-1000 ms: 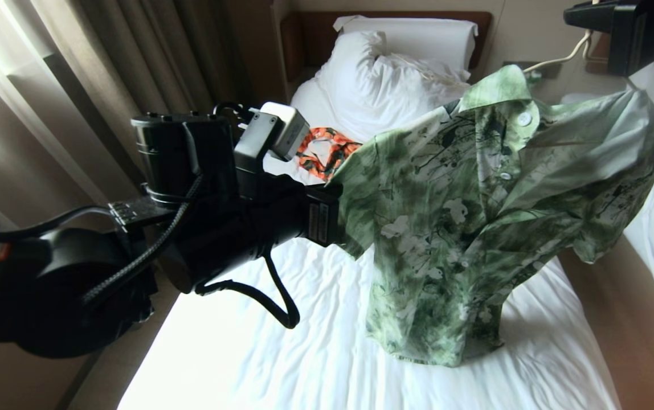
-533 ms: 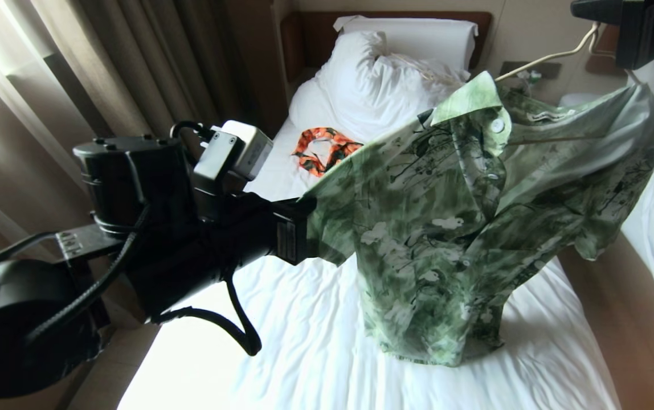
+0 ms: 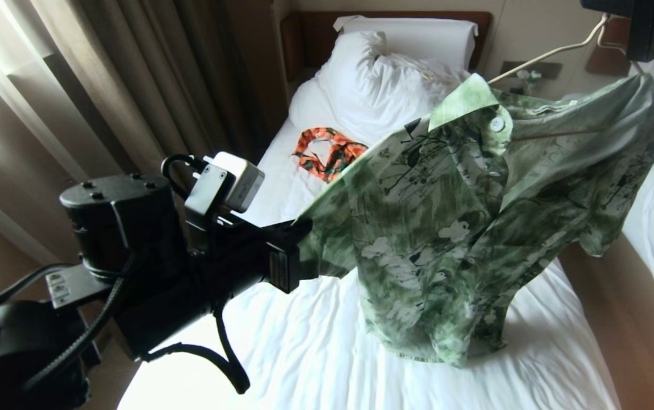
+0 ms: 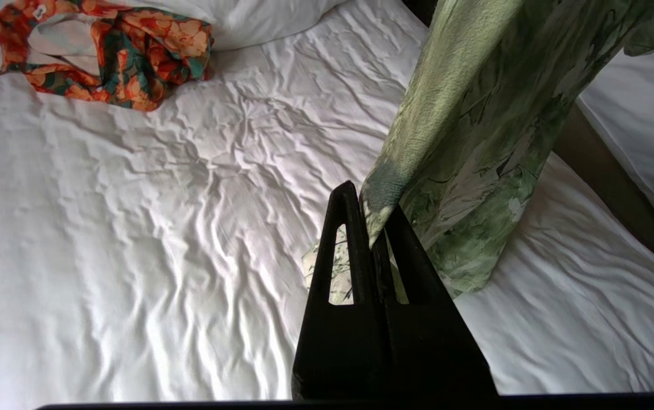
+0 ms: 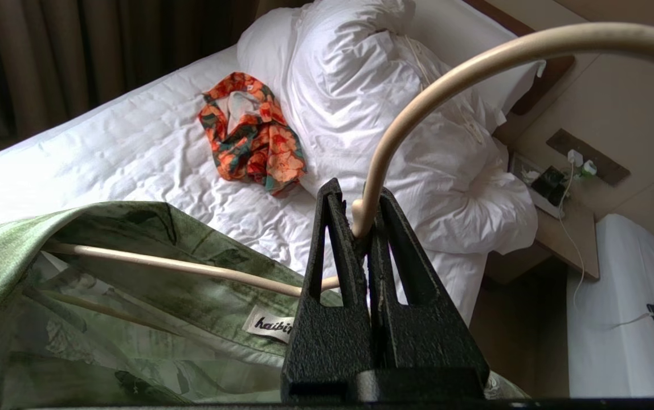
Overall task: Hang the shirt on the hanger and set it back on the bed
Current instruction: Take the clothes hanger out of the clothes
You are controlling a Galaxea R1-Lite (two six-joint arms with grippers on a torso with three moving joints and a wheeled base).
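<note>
1. The left gripper (image 4: 373,219) is keeping its black jaws pressed together on a fold of the short-sleeved light green button-up shirt (image 3: 464,228) with white flowers and dark leaves, pinching its sleeve edge above the left side of the bed.
2. The right gripper (image 5: 355,219) is holding its jaws closed around the neck of the cream, thin curved hanger (image 5: 446,85), up near the nightstand corner at the head of the bed.
3. One hanger arm is running inside the shirt's shoulder, under the collar with its white label (image 5: 267,326).
4. The shirt is hanging stretched between both grippers, collar up and buttons facing forward, with its hem touching the wrinkled white sheet of the long single bed (image 3: 315,353) around the middle.
5. An orange-and-dark-green patterned garment (image 3: 327,151) is lying crumpled on the sheet toward the headboard, just beside the bunched white duvet (image 3: 384,80) and apart from the shirt.
</note>
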